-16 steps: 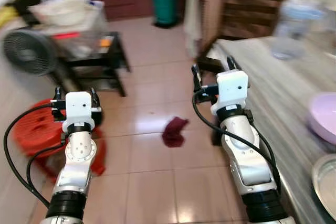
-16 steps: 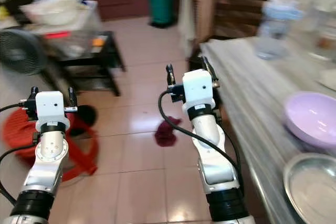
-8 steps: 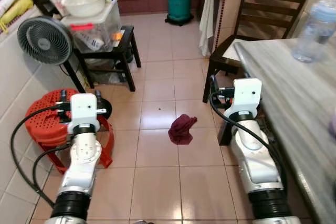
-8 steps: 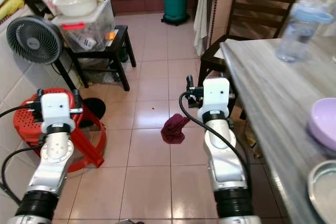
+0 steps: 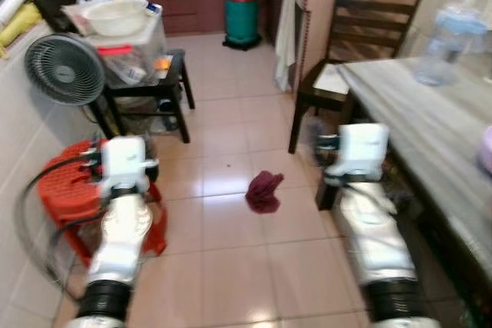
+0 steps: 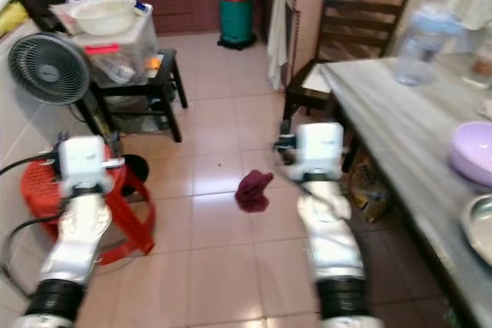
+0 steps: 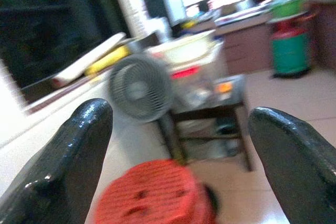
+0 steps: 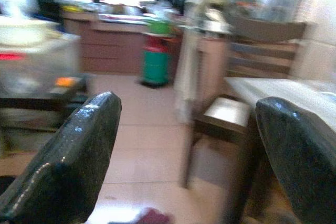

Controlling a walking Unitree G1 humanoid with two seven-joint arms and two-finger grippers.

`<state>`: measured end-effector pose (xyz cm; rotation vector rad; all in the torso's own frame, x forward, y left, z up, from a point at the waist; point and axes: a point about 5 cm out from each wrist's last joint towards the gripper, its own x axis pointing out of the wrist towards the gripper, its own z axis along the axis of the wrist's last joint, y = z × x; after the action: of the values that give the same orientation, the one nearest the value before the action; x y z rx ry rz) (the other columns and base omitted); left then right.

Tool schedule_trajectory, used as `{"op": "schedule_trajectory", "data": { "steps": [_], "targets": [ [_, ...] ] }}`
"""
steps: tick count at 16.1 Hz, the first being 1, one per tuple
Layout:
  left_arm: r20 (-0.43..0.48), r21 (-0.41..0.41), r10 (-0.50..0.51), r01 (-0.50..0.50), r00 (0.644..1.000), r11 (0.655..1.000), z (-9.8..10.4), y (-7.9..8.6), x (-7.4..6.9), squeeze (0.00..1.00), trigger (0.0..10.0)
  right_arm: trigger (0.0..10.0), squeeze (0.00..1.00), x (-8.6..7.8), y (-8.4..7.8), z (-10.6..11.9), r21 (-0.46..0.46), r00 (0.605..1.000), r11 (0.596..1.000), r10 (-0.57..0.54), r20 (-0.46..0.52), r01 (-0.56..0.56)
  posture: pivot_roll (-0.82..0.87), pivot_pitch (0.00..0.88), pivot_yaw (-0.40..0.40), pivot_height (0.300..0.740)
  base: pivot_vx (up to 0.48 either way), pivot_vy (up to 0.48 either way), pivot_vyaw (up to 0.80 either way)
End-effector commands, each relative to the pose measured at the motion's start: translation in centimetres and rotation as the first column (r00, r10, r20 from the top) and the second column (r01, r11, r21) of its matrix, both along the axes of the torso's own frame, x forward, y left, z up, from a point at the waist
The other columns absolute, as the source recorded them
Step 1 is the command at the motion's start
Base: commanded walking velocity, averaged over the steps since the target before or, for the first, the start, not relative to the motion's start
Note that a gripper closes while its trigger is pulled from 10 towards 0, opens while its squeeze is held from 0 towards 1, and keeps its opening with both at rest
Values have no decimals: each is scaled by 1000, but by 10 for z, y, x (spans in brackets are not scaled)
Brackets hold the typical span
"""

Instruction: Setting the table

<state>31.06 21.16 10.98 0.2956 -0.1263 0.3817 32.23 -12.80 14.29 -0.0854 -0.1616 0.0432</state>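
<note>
Marble counter (image 6: 400, 113) stands right, both pincers, left (image 7: 173, 145) and right (image 8: 184, 150), wide open and empty; the maroon rag (image 5: 264, 191) on the floor could snag a step.

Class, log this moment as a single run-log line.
left gripper open, empty | right gripper open, empty | grey stone table at right | lilac bowl on it

The left claw (image 7: 178, 145), fingers spread, frames a fan (image 7: 140, 88) above a red stool (image 7: 152, 195).
</note>
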Motion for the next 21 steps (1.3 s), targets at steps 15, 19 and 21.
{"op": "schedule_trajectory", "data": {
  "steps": [15,19,21],
  "targets": [
    [-480,-179,-135,53,867,982,-112,-4,-38,0,10000,10000,0,-5,-29,-94,-44,933,999,-28,-359,13,-97,14,12,740,0,224,0],
    [-677,-222,-263,150,687,964,-149,-21,-64,0,10000,10000,0,-36,-38,-149,-3,794,999,-35,-607,42,-118,3,29,740,0,0,0],
    [-677,-222,-263,150,687,964,-149,-21,-64,0,10000,10000,0,-36,-38,-149,-3,794,999,-35,-607,42,-118,3,29,740,0,0,0]
  ]
}}
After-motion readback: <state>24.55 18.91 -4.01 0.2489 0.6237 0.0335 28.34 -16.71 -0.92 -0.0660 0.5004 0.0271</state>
